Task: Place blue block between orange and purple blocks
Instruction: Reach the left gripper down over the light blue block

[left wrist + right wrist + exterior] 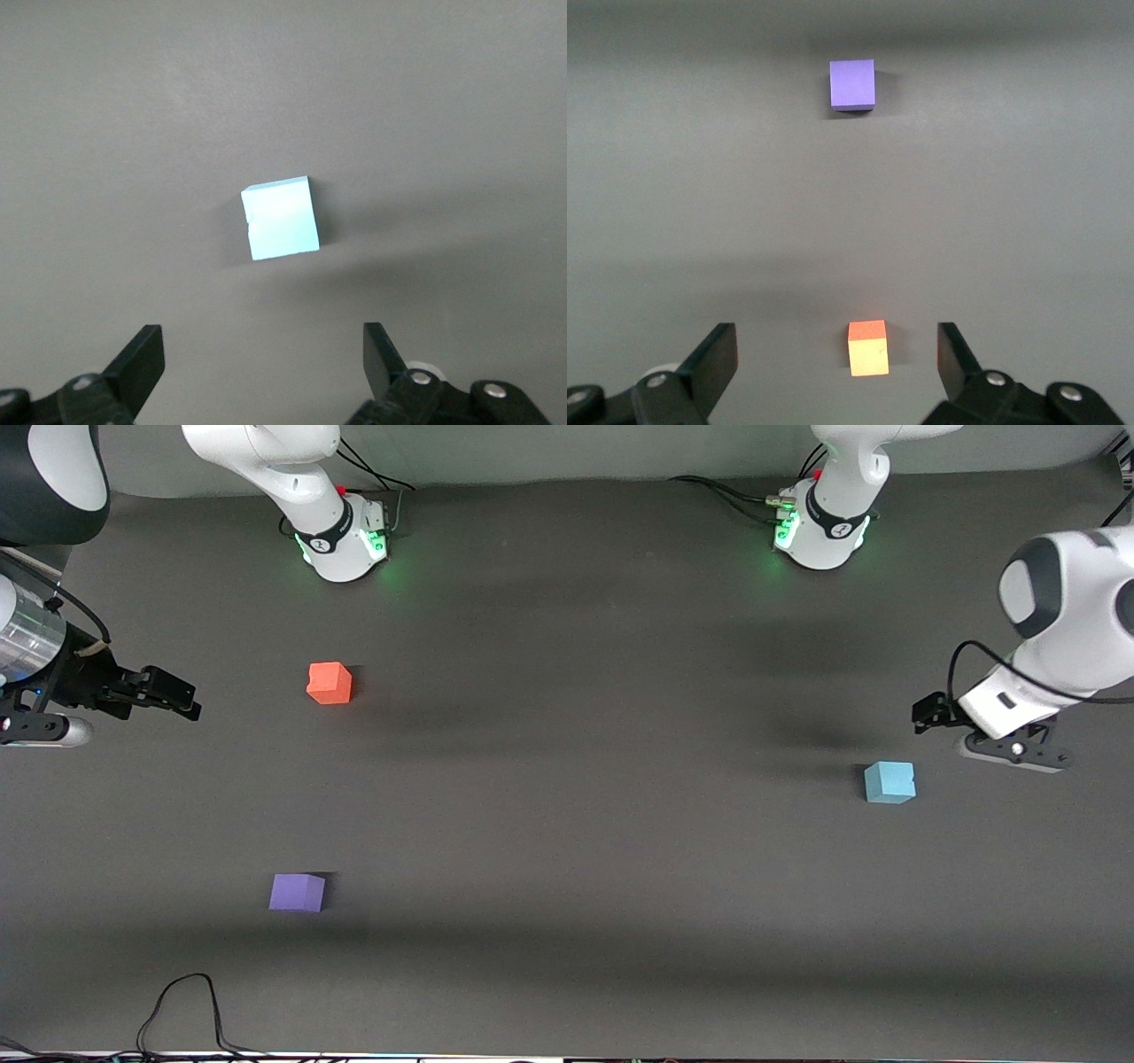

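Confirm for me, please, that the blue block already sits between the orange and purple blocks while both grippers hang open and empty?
Not quite. In the front view the blue block sits alone toward the left arm's end of the table, apart from the orange block and purple block. The left gripper and right gripper are indeed open and empty.

A dark grey table (567,824), a black cable (182,1010) along its near edge
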`<state>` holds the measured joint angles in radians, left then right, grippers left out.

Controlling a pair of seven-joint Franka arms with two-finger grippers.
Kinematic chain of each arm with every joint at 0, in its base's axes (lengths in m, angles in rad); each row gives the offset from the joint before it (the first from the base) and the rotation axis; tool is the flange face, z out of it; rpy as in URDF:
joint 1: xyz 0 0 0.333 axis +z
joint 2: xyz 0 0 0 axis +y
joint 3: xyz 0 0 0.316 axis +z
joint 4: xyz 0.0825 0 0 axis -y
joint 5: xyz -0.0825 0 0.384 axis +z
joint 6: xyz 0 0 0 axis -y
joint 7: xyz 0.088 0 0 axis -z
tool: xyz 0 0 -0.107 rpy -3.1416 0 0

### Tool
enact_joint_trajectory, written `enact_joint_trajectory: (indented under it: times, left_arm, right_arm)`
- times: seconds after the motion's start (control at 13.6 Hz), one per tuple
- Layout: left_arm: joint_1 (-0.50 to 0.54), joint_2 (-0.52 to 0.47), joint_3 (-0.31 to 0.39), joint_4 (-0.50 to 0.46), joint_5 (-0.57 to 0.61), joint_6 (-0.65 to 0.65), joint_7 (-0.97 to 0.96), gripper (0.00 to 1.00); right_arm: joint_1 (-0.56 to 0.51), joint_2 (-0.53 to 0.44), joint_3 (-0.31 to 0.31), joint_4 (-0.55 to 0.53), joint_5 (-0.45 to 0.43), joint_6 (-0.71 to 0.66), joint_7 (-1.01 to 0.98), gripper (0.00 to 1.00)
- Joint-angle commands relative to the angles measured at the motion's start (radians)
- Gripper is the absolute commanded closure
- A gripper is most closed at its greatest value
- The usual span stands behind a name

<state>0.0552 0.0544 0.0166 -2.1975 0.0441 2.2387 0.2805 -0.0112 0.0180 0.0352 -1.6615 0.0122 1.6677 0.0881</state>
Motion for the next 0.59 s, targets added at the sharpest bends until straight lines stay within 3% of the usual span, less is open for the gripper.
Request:
enact_joint_trajectory:
  times: [0.0, 0.29, 0.51]
  left_arm:
    - [0.000, 0.074, -0.001, -0.004, 0.000, 0.094, 0.016, 0.00]
    - [-0.003, 0.211, -0.001, -0.030, 0.002, 0.310, 0.019, 0.00]
    - [-0.001, 0.257, -0.003, -0.054, 0.000, 0.390, 0.016, 0.00]
  right_arm:
    - [0.004, 0.008, 0.003, 0.017, -0.021, -0.014, -0.016, 0.00]
    - [0.004, 0.008, 0.005, 0.016, -0.017, -0.016, -0.010, 0.00]
    - [0.004, 0.008, 0.005, 0.016, -0.015, -0.016, -0.005, 0.00]
